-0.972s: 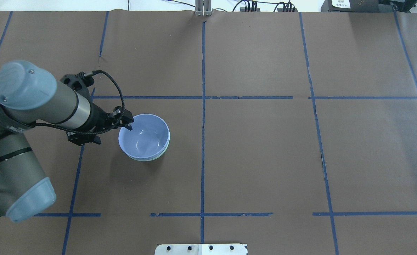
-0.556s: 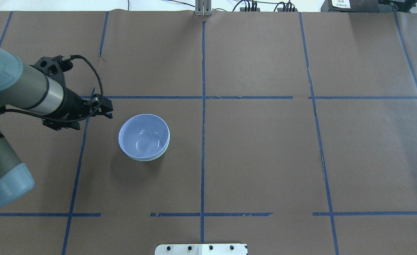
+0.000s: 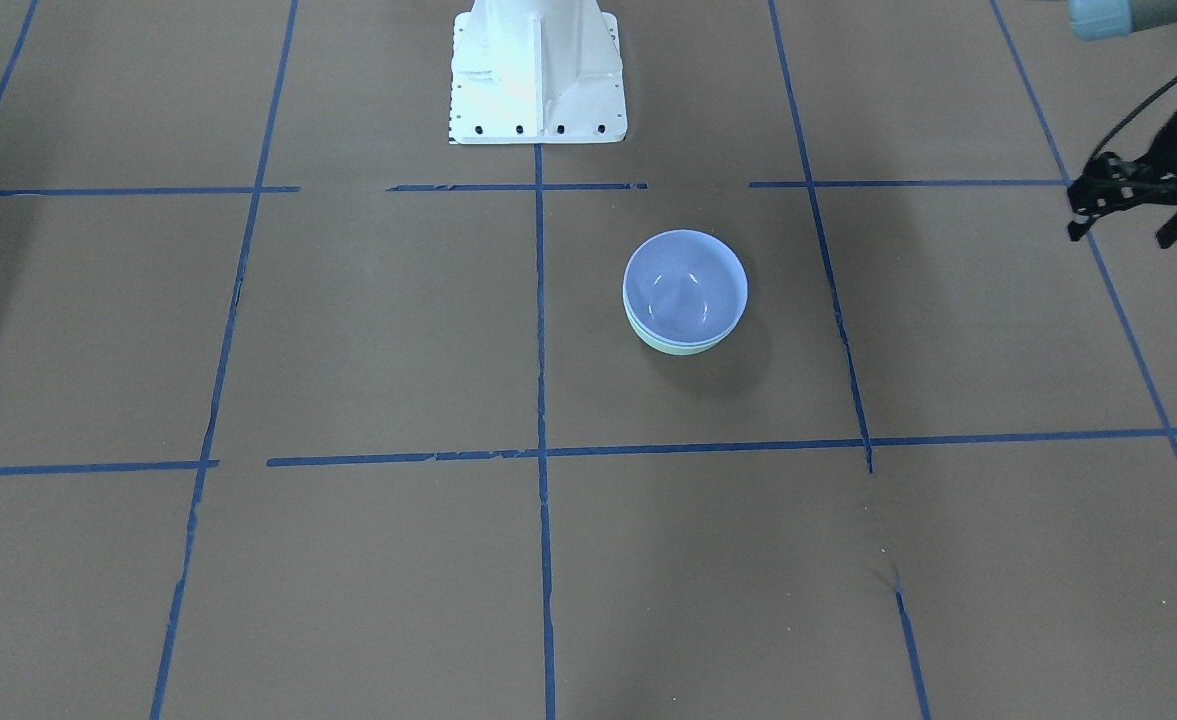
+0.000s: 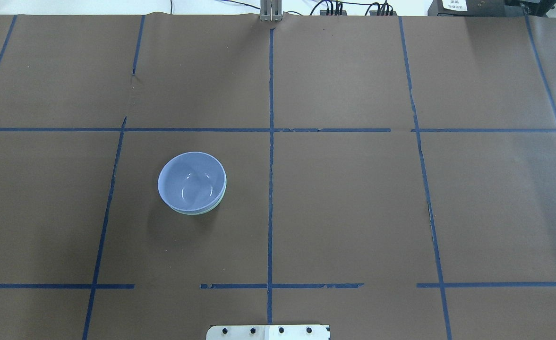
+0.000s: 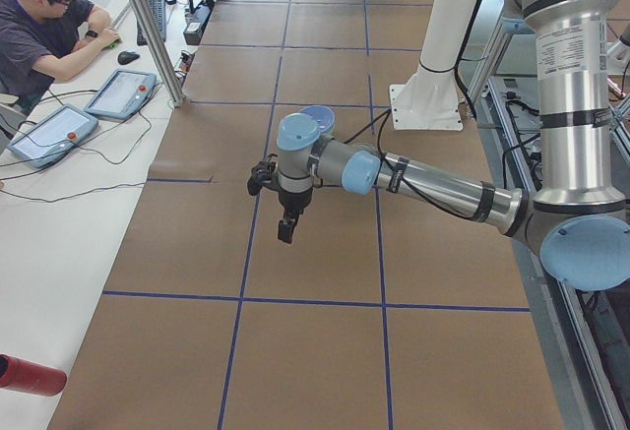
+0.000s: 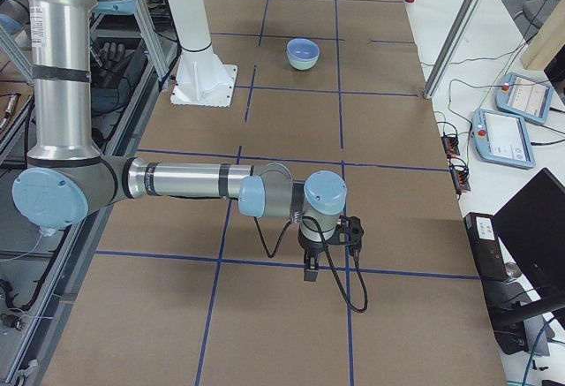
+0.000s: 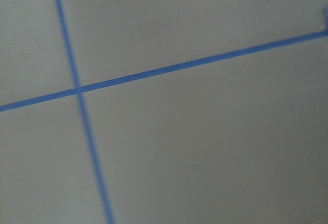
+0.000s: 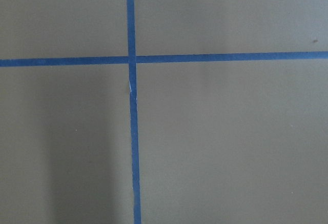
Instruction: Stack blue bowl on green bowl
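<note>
1. Left of the centre line of blue tape [image 4: 270, 198] on the desk [image 4: 353, 198], in the overhead view: same stack as a second ago, blue bowl [image 4: 192, 182] seated in green bowl [image 4: 208, 210], neither one shifted.
2. Differs from the earlier overhead pictures in one thing: left arm [image 5: 433, 182] gone from that view. A second ago had its fingertips at the blue bowl's left rim; shortly after, hung just clear of it.
3. Now at the right edge of the front-facing view: left gripper [image 3: 1118, 238], well apart from the bowls, fingers spread with only air between them.
4. Seen from the exterior left camera: same gripper pointing down above the desk, the arm hiding part of the bowls behind it.
5. Blue bowl upright, mouth up, empty but for light glints.
6. Green bowl beneath it, filled by the blue one; only a thin mint crescent of rim and wall visible on one side.
7. Right gripper [image 6: 311, 267] visible only from the exterior right camera, above the tape and far from the bowls; fingers spread wide.
8. Both wrist views: brown paper and crossing tape only.
</note>
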Available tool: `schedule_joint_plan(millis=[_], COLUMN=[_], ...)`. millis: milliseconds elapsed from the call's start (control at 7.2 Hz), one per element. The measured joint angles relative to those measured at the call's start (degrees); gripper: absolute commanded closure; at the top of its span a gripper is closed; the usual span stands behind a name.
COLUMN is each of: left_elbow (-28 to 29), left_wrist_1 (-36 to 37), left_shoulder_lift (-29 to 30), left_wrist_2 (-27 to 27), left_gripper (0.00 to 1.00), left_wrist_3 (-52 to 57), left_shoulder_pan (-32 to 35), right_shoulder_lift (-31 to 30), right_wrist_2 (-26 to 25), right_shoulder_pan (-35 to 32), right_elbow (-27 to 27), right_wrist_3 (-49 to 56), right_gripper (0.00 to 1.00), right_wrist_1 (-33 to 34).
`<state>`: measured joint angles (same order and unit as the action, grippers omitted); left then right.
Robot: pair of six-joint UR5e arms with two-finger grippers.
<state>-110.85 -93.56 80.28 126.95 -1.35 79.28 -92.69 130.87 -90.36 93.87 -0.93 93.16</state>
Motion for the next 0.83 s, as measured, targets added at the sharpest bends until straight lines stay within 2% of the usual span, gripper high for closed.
schedule_joint_plan(millis=[139, 417, 833], left_elbow=[4.1, 10.1, 11.7], left_wrist_1=[0.2, 0.3, 0.2], left_shoulder_lift=[-1.2, -3.2, -5.2], left_wrist_2=[0.5, 3.5, 7.5], left_gripper=[0.00, 0.00, 0.00], left_wrist_3=[8.4, 15.5, 16.6], left_shoulder_pan=[5.2, 11.1, 12.5], right_shoulder_lift=[0.0, 0.0, 0.0], right_wrist_2=[0.0, 0.0, 0.0], right_shoulder_pan=[0.0, 0.0, 0.0], right_elbow=[0.0, 0.0, 0.0], right_wrist_3=[0.0, 0.0, 0.0], right_gripper=[0.00, 0.00, 0.00], right_wrist_1=[0.0, 0.0, 0.0])
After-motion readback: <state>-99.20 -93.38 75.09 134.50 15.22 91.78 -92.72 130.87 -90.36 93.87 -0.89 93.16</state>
